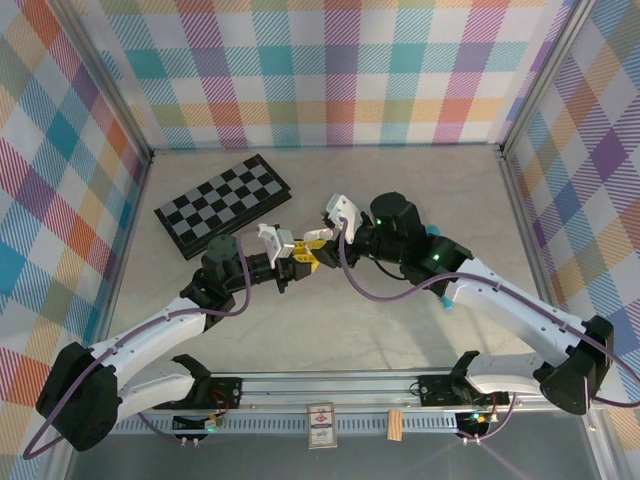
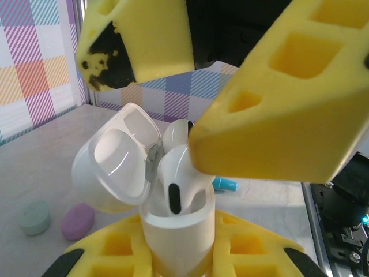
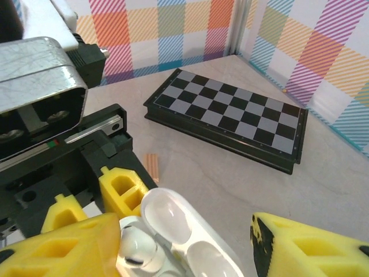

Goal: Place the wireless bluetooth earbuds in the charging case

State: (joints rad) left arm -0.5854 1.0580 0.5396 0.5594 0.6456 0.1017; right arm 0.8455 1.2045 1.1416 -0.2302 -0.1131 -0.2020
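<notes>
Noted, lower centre of the left wrist view: white glossy plastic charging case (image 2: 176,231), clenched by its lower body in the yellow-padded left gripper (image 2: 179,257). Held upright, with the hinged lid (image 2: 112,167) thrown back toward the left of frame. Probably done to present the sockets upward to the other arm.

Found in the near socket: white stemmed earbud (image 2: 176,179), stem down, head proud of the rim. Not fully seated, by the look of it. Behind it, toward frame centre: second white earbud (image 2: 176,135), depth in its socket hard to judge.

Logged along the bottom edge of the right wrist view: yellow-padded right gripper (image 3: 190,257), jaws released and partly open, straddling the open case. Bottom-left finger (image 3: 63,248) just beside the earbud's head, gripping nothing. Likely let go so the bud can settle.

Seen at centre of the top view: both grippers tip to tip, apparently clear of the beige tabletop (image 1: 400,180). Black-and-grey folding chessboard (image 1: 225,205) upper left, apart from the work.

Lower left of the left wrist view: mint-green rounded pebble (image 2: 34,216) and purple rounded pebble (image 2: 78,221), resting on the table, untouched.

Expected next: light press on the head, then lid closure.
</notes>
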